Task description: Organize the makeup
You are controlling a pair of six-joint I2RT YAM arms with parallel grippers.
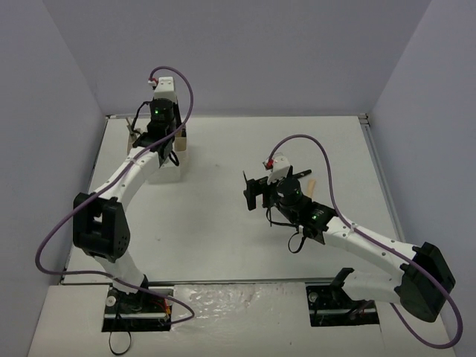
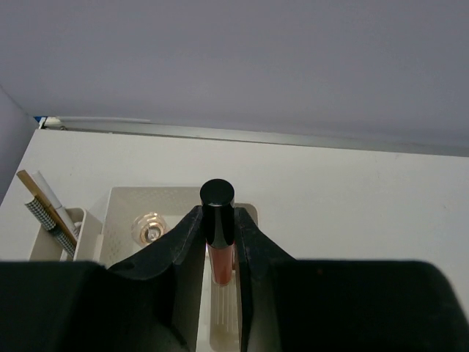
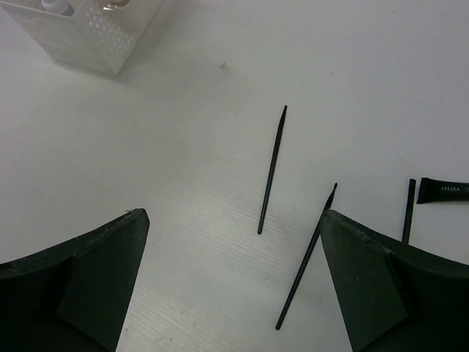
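My left gripper is shut on a red tube with a black cap, held upright over a narrow slot of the white compartmented box. A gold-capped bottle stands in the compartment to the left. In the top view the left gripper hangs above the box at the back left. My right gripper is open over the table, nothing between its fingers. Two thin black pencils lie below it, the second beside the right finger. In the top view the right gripper is mid-table.
A third thin black stick and a black tube lie at the right. Tan and checkered sticks lean in the box's left compartment. Grey walls enclose the table on three sides; the box sits far left of the right gripper.
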